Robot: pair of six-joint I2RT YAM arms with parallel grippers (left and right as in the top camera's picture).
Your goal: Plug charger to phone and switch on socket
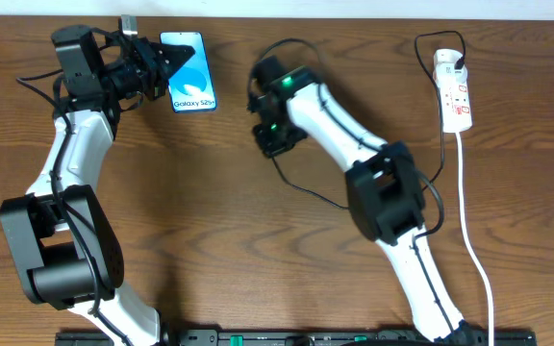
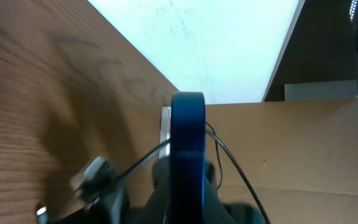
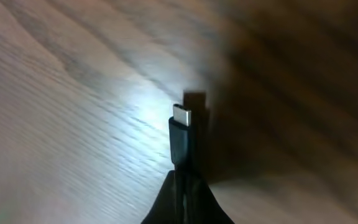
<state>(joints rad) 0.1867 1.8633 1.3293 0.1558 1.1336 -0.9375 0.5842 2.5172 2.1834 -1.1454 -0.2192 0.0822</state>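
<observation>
At the table's (image 1: 219,221) far edge, the phone (image 1: 192,77) pinched by its side in the left gripper (image 1: 160,69) — mid-table, the charger (image 3: 181,127) connector tip clamped in the right gripper (image 1: 275,144), well apart from the socket (image 1: 455,96) at far right.

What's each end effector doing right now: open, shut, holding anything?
Left end effector: closed on the phone, gripping its edge.
Right end effector: closed on the charger, at its connector tip.
</observation>
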